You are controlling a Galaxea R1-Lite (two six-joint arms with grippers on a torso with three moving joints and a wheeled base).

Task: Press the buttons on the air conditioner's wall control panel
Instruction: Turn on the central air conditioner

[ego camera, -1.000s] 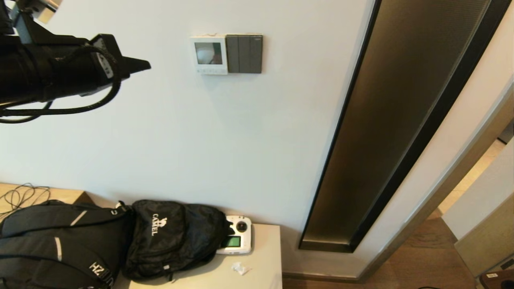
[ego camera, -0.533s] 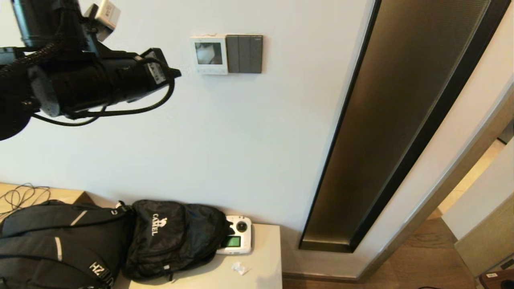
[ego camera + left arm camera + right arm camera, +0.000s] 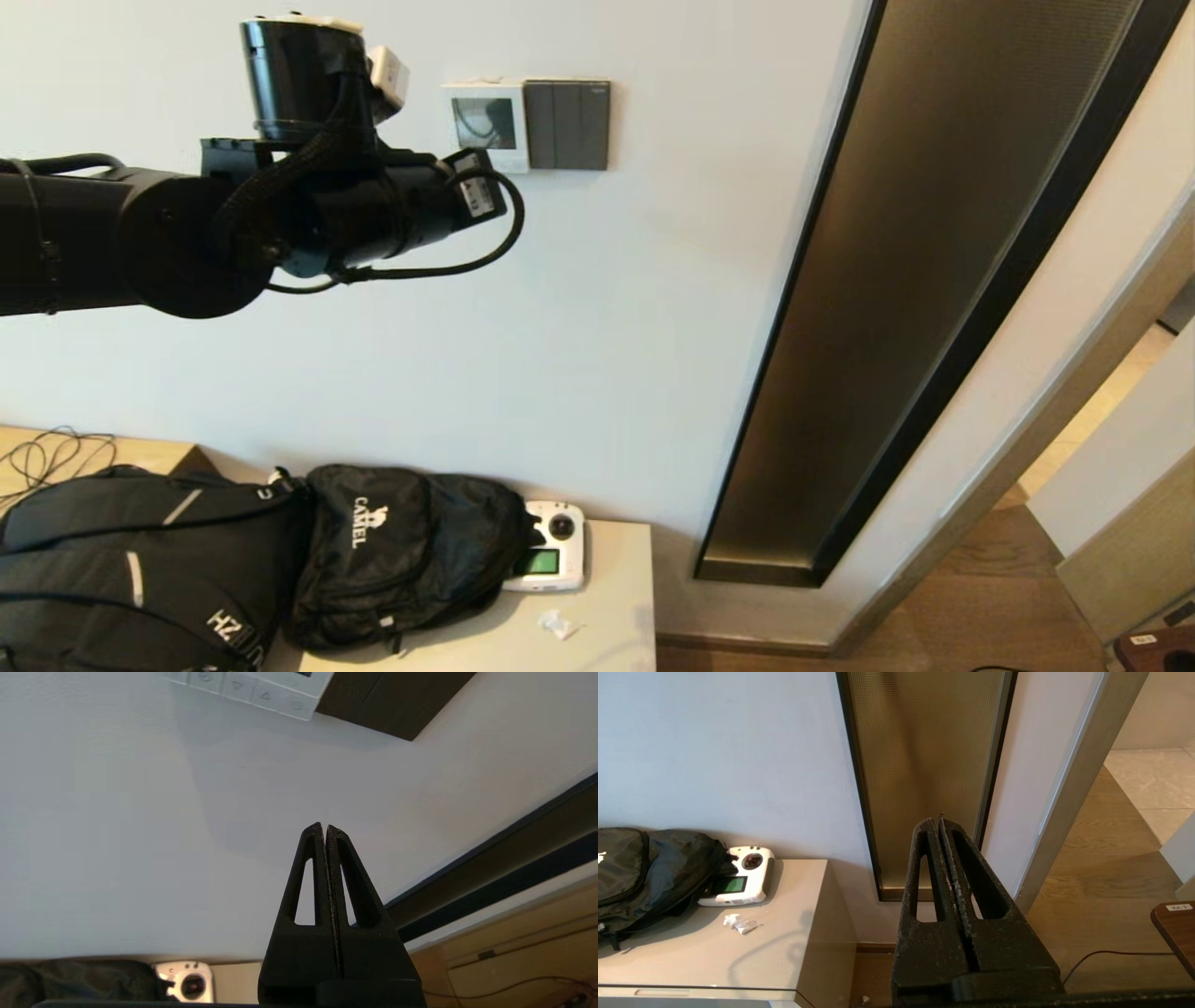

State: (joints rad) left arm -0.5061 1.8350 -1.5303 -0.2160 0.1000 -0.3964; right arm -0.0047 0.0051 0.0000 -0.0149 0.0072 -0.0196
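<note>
The white air conditioner control panel (image 3: 485,124) hangs on the wall, with a small screen and a row of buttons along its lower edge. In the left wrist view the button row (image 3: 261,693) lies past my fingertips, toward the frame's top. My left gripper (image 3: 323,826) is shut and empty. It points at the bare wall a little below the panel and does not touch it. In the head view my left arm's wrist (image 3: 467,191) reaches in from the left and covers the panel's lower left corner. My right gripper (image 3: 937,821) is shut, empty and low, away from the panel.
A dark grey switch plate (image 3: 567,124) adjoins the panel's right side. Below, a low cabinet (image 3: 607,607) carries two black backpacks (image 3: 392,551), a white remote controller (image 3: 553,558) and a paper scrap (image 3: 558,623). A tall dark glass strip (image 3: 896,280) runs down the wall at right.
My left arm has swung right and forward from the upper left. Its wrist now sits just below and left of the control panel. The fingers stay shut.
</note>
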